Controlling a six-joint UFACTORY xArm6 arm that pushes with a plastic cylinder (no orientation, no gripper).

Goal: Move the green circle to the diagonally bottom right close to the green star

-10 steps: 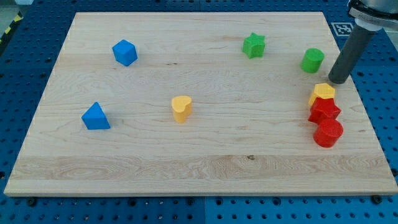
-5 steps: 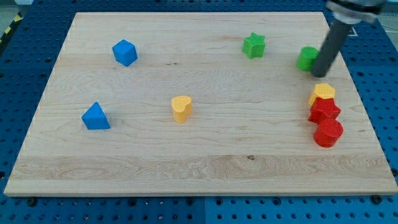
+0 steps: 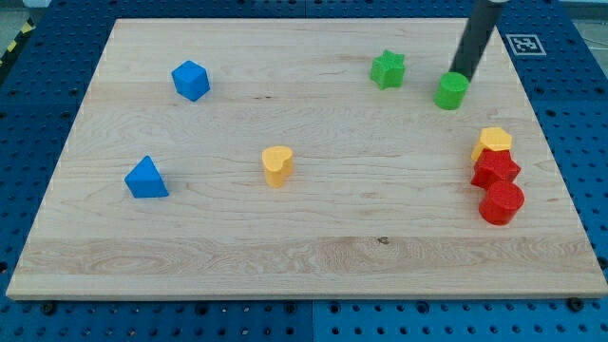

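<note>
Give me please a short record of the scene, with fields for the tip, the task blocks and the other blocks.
tip: my tip touches the green circle's upper edge
green circle: right of and slightly below the green star, apart from it
right cluster: yellow block, red block, red circle, stacked top to bottom
centre: yellow heart
left: blue cube, blue triangle

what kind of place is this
Likely a robotics lab bench: a wooden board on a blue perforated table, a fiducial marker, and my tip touching the green circle.
</note>
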